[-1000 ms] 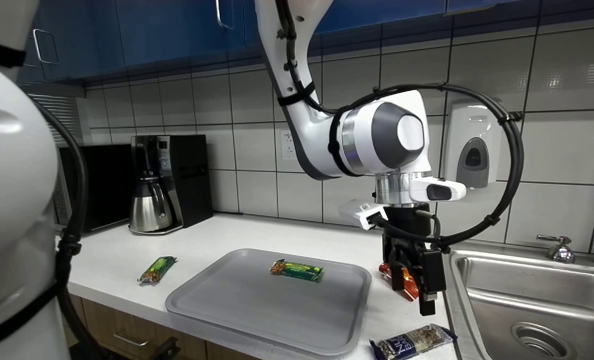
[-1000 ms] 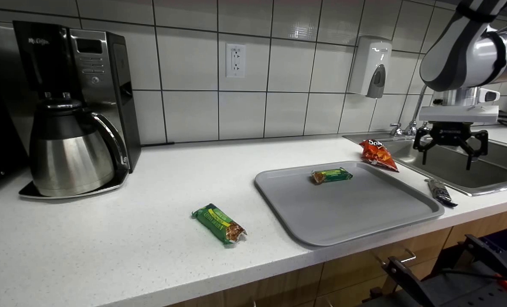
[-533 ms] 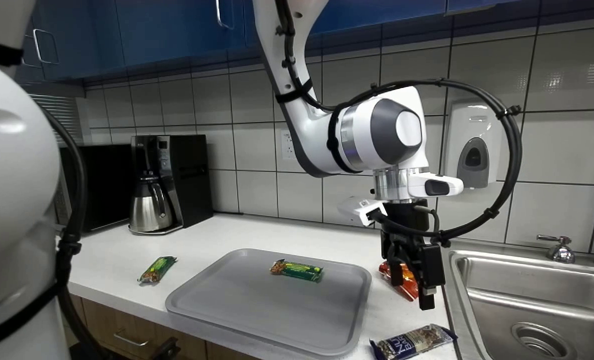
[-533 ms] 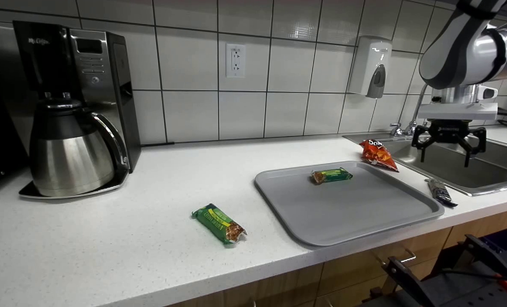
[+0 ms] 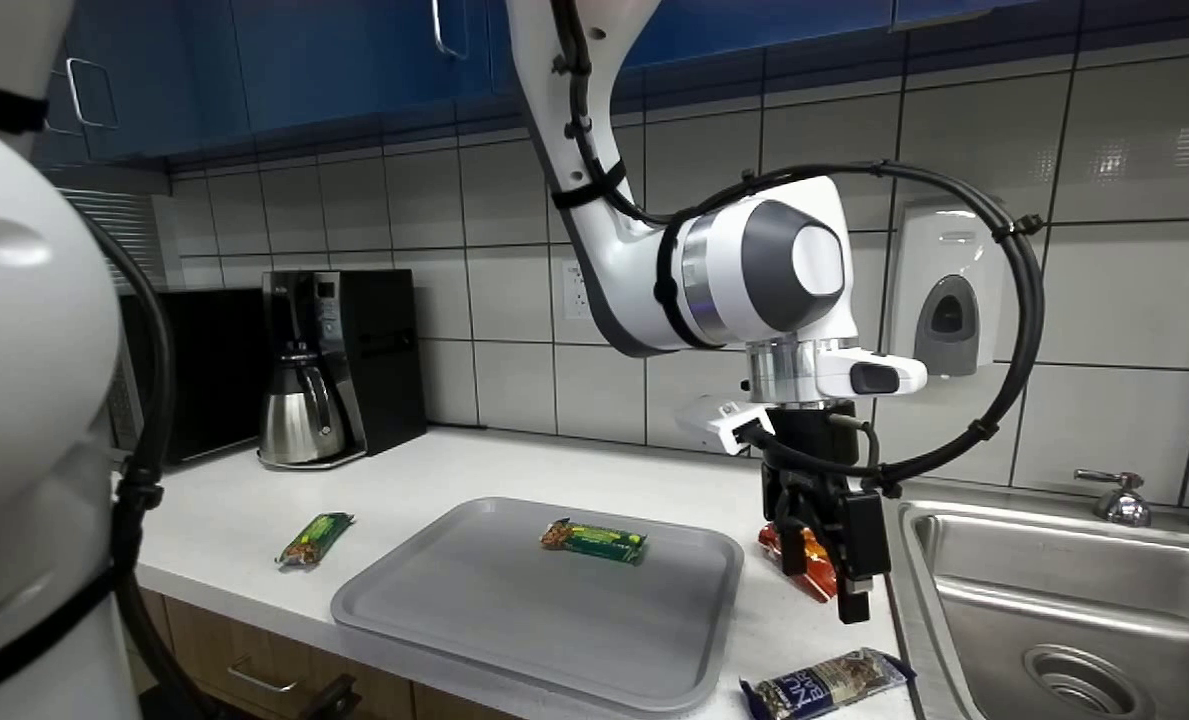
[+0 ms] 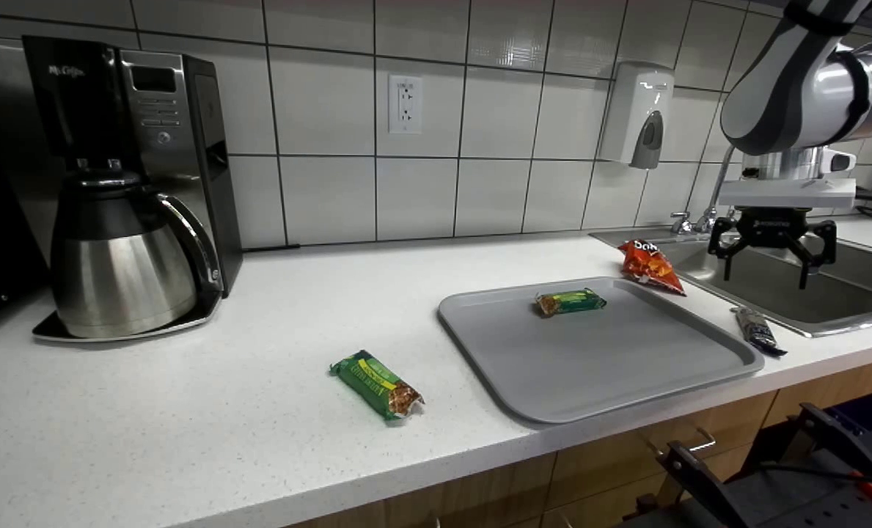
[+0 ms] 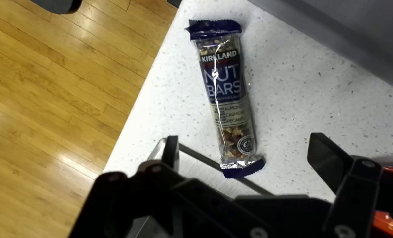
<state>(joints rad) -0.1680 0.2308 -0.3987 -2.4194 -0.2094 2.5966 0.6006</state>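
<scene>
Currently, gripper point(image 6: 765, 281) hangs in the air off the side of the gray tray point(image 6: 612, 359) toward the sink point(image 5: 922, 625), jaws pointing down and parted wide, gripping nothing. Lower down: the nut bar point(image 7: 227, 99), label up, flat on the counter point(image 6: 223, 411) just beside the tray, by its front corner on the sink side; in the wrist view one wrapper end laps the sink's edge. Red snack bag point(image 5: 822, 578) lies just beside the tray's rear corner, same side; the gripper stands in front of part of it in an exterior view, and the wrist view catches only scraps of red behind the jaws. One green-wrapped bar point(image 6: 571, 301) rests on the tray, toward its rear edge. Second green bar point(image 6: 377, 385) lies on the counter off the tray's opposite side, apart from it. Farther out that way, well apart from the tray: coffee maker point(image 6: 160, 125) with steel carafe point(image 6: 124, 271). Behind the tray, on the tiled wall point(image 6: 318, 95): outlet point(image 6: 405, 105) and, nearer the sink, a dispenser point(image 6: 637, 114).
</scene>
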